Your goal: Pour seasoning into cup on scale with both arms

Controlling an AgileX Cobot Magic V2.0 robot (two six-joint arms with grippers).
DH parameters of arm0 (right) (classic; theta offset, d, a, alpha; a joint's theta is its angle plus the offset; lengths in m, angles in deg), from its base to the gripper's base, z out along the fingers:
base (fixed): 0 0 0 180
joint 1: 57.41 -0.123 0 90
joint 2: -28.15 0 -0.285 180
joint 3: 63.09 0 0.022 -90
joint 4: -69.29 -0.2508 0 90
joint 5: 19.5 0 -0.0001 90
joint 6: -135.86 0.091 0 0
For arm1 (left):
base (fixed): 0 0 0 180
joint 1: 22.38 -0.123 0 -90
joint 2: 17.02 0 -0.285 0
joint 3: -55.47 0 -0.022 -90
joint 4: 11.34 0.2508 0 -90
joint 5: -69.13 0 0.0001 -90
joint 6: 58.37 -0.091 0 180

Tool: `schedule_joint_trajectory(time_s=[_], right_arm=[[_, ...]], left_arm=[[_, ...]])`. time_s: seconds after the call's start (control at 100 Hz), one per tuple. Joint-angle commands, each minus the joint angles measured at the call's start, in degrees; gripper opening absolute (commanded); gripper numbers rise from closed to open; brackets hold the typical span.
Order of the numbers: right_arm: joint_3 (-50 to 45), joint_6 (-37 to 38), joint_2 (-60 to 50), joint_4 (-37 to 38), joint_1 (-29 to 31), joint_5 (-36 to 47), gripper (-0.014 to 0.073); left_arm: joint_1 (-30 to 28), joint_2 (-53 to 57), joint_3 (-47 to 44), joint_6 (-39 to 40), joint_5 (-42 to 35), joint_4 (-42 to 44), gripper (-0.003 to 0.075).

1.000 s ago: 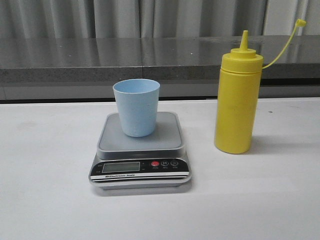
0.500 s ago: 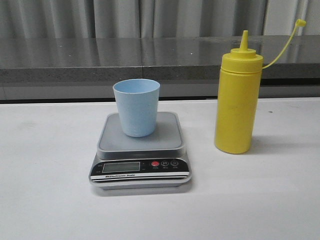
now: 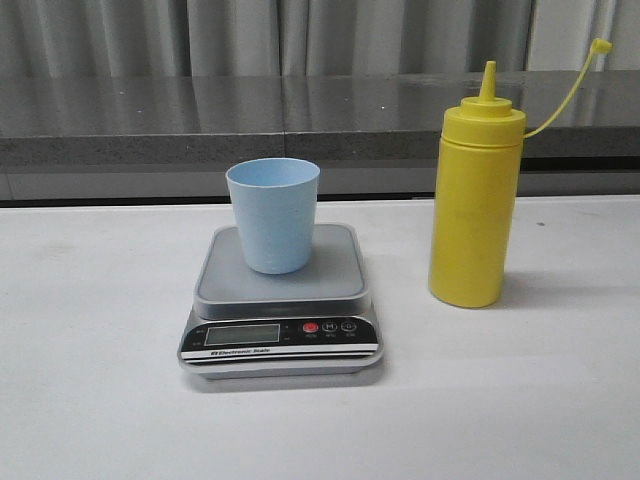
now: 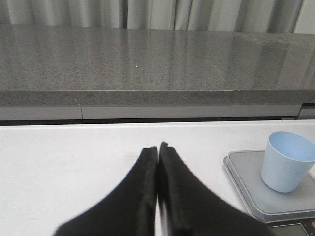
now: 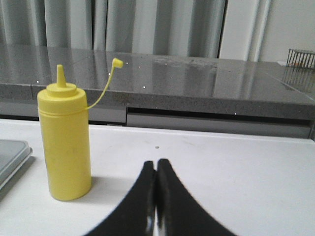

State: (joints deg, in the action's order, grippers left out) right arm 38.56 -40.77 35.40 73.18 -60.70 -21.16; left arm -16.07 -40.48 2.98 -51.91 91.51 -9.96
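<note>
- The left gripper (image 4: 158,150) shows only in its own wrist view: its two black fingers are pressed together with nothing between them, hanging above the bare white table (image 3: 90,330), to the left of the scale.
- The scale (image 3: 281,300) sits flat on the table, left of centre in the front view, its black front panel toward the camera with the LCD display (image 3: 241,334) and a red button (image 3: 310,327) beside it.
- The cup (image 3: 273,213), pale blue and upright, stands on the scale's grey platform, toward the platform's back half; its open mouth faces up and no contents can be made out inside it.
- The seasoning (image 3: 475,200), a tall yellow squeeze bottle, stands upright on the table to the right of the scale, near it but not touching.
- Its pointed nozzle is uncovered, and the thin tethered cap (image 3: 600,45) arcs up and off to the right.
- The right gripper (image 5: 156,164) also appears only in its wrist view: fingers closed against each other, empty, above the table to the right of the bottle and well clear of it.
</note>
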Motion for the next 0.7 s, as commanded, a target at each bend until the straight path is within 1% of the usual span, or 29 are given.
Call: schedule_joint_trajectory(time_s=[0.0, 0.34, 0.69], right_arm=[[0.8, 0.3, -1.2, 0.4, 0.5, 3.9, -0.0067], [0.8, 0.3, -1.2, 0.4, 0.5, 2.0, -0.0067], [0.8, 0.3, -1.2, 0.4, 0.5, 2.0, -0.0067]], left_arm=[[-0.3, -0.4, 1.5, 0.5, -4.5, -0.1, -0.002], [-0.3, -0.4, 1.5, 0.5, -4.5, -0.1, -0.002], [-0.3, -0.4, 1.5, 0.5, -4.5, -0.1, -0.002]])
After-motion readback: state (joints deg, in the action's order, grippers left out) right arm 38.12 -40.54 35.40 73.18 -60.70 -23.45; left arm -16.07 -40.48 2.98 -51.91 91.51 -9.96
